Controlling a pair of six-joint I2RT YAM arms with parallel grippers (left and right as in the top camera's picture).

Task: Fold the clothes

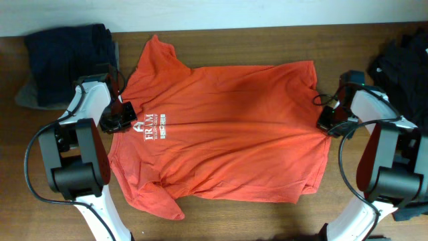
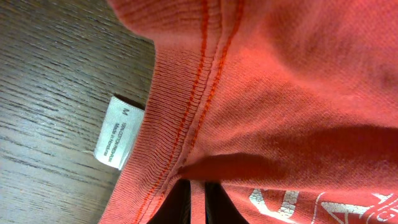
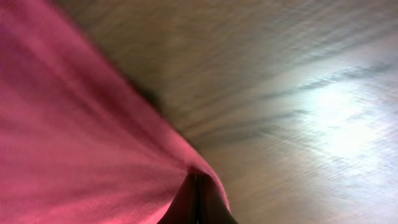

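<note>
the orange-red t-shirt (image 1: 227, 127) lies spread out flat and sideways across the wooden table (image 1: 254, 40). its collar end faces the left arm and its hem end faces the right arm. one short sleeve points away from the arms and the other points back toward them. the white lettering (image 1: 154, 126) sits on the chest, close to the collar end.

the left gripper (image 1: 124, 115) is at the shirt's neck opening. in the left wrist view its dark fingers (image 2: 177, 208) are nearly together beside the ribbed collar, with a small gap between them. a white size label (image 2: 115, 134) hangs from the inside of that collar, over bare wood.

the right gripper (image 1: 328, 120) is at the shirt's hem edge (image 1: 319, 144). in the right wrist view its jaws are fully closed on a corner of fabric, which draws to a point at the fingertips.

beyond the shirt's collar end lies a navy pile (image 1: 67, 47) with a grey garment (image 1: 27, 97) under it. black clothes (image 1: 404, 63) lie beyond the hem end, well apart from the shirt.
</note>
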